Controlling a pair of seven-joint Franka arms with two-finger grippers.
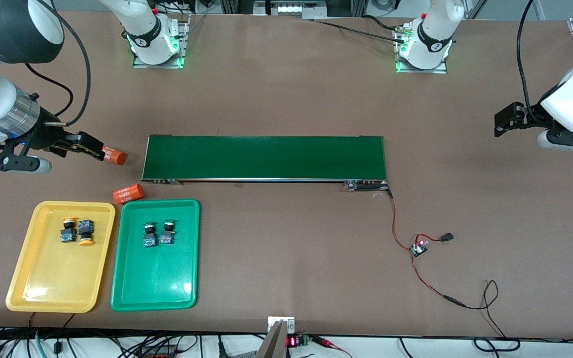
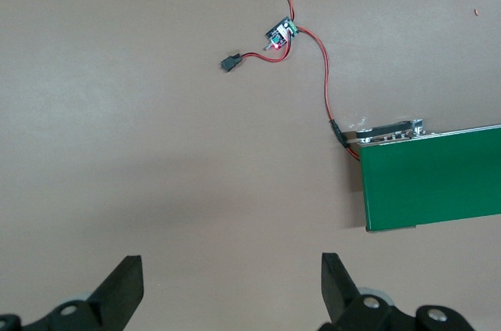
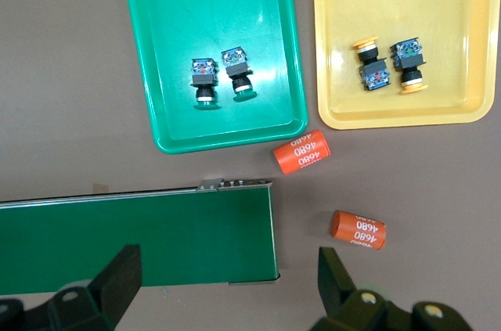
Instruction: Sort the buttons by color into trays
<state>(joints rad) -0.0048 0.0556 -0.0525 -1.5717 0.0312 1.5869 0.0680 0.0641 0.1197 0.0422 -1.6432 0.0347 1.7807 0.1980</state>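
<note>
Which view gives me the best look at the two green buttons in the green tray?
The right wrist view: it looks straight down on the green buttons lying side by side in the green tray, caps and bodies distinct. The front view shows them small. The left wrist view does not show them.

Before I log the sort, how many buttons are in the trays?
4. Two yellow-capped buttons lie in the yellow tray; two green-capped buttons lie in the green tray. None look hidden.
</note>
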